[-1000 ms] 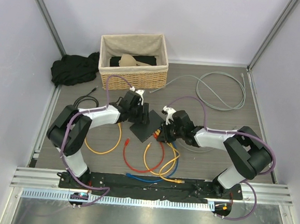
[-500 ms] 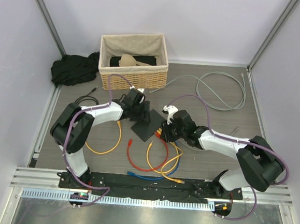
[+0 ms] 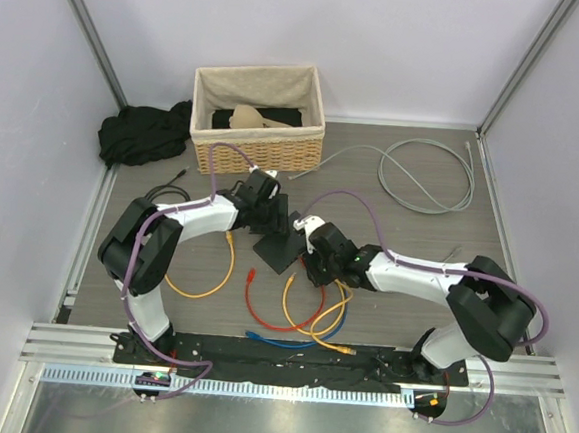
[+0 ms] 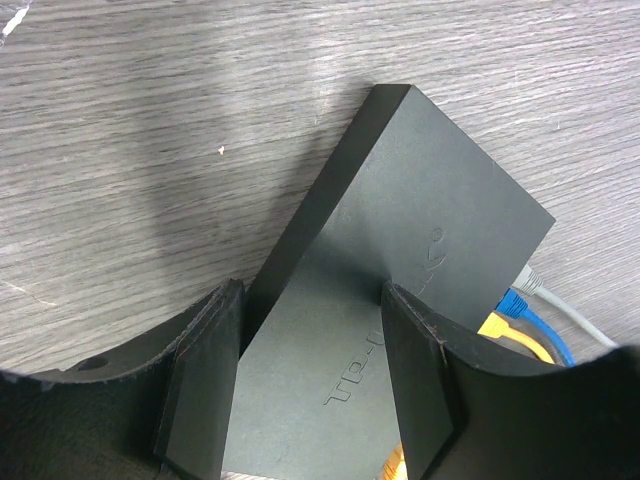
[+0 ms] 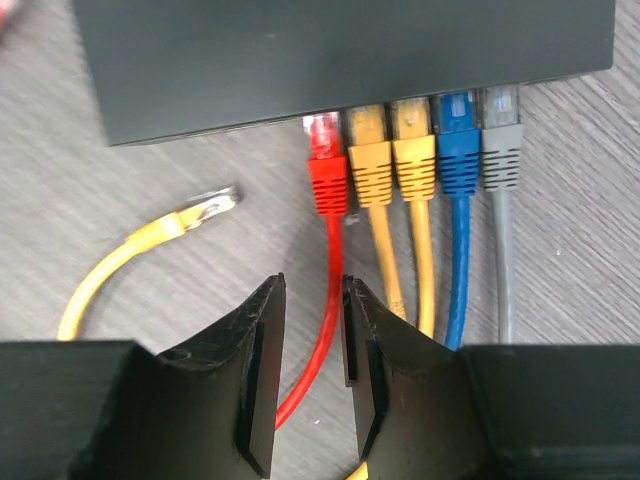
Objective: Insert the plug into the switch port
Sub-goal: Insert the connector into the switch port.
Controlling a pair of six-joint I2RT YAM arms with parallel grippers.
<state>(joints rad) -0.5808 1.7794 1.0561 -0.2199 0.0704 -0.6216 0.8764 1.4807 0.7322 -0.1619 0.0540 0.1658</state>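
Observation:
The switch [image 3: 279, 248] is a flat dark-grey box lying mid-table. My left gripper [image 4: 312, 295] is shut on its far end, one finger beside the switch's edge, the other over its top face. In the right wrist view the switch's [image 5: 330, 50] socket edge holds a red plug [image 5: 326, 165], two yellow plugs [image 5: 392, 158], a blue plug [image 5: 457, 150] and a grey plug [image 5: 501, 145]. My right gripper [image 5: 311, 290] is open just behind the red plug. The red cable [image 5: 322, 330] runs between its fingers untouched.
A loose yellow plug [image 5: 195, 215] lies left of the red one. Yellow, red and blue cable loops [image 3: 282, 311] lie in front of the switch. A wicker basket [image 3: 258, 146], black cloth [image 3: 140, 135] and a grey cable coil [image 3: 428, 177] sit at the back.
My right wrist has swung left and the gripper now sits back from the switch edge over the red cable. My left gripper has stayed on the switch.

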